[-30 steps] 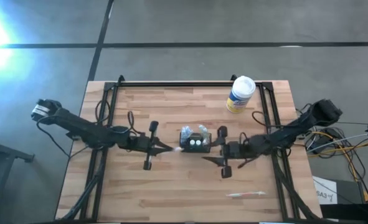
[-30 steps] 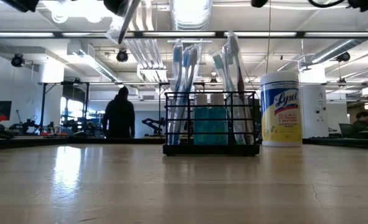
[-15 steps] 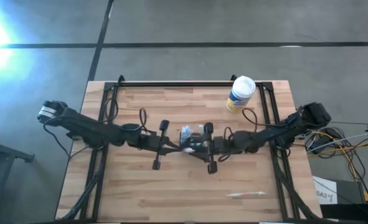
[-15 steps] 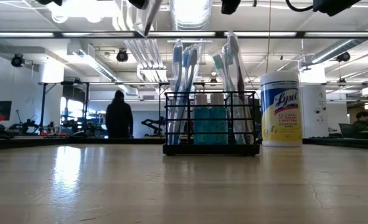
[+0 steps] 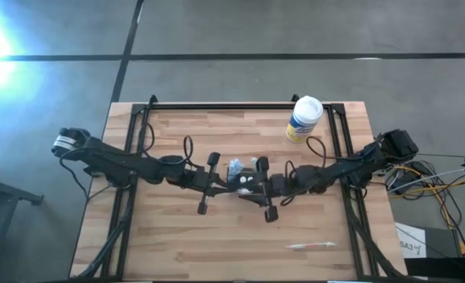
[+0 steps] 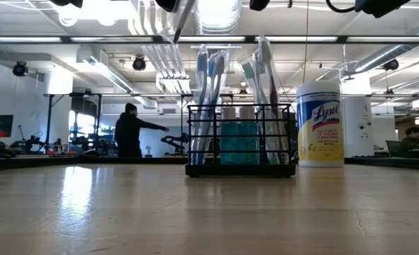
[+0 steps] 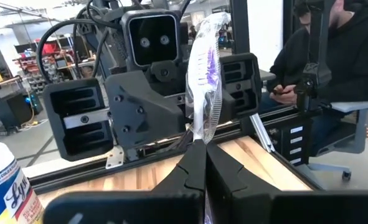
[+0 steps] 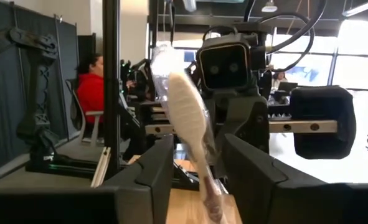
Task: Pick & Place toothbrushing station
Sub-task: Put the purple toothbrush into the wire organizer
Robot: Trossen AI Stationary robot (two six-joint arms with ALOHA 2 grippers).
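The toothbrushing station (image 6: 241,142), a black wire holder with wrapped toothbrushes and blue bottles, stands on its base at mid-table (image 5: 244,174). My left gripper (image 5: 226,187) is just left of it and above it, shut on a toothbrush in a clear wrapper (image 7: 205,81). That toothbrush also shows slanting at the top of the low view (image 6: 181,18). My right gripper (image 5: 252,189) faces the left one from the right. It is open, and its fingers (image 8: 155,171) stand on either side of the same toothbrush (image 8: 187,118). My left gripper pinches the wrapped toothbrush near one end (image 7: 201,144) between its two shut fingers. The rest of the brush sticks out past the fingertips toward my right gripper. The brush is lifted clear, above the station.
A white wipes canister with a yellow label (image 5: 304,118) stands at the far right of the table. A loose wrapped toothbrush (image 5: 311,246) lies near the front right edge. Black rails (image 5: 240,106) run along the far edge and both sides. People show in the room behind.
My left gripper has carried the wrapped toothbrush toward the table's right, and my right gripper has gone toward the table's left. They now meet over the station, with the brush between the right fingers. The station has stayed in place.
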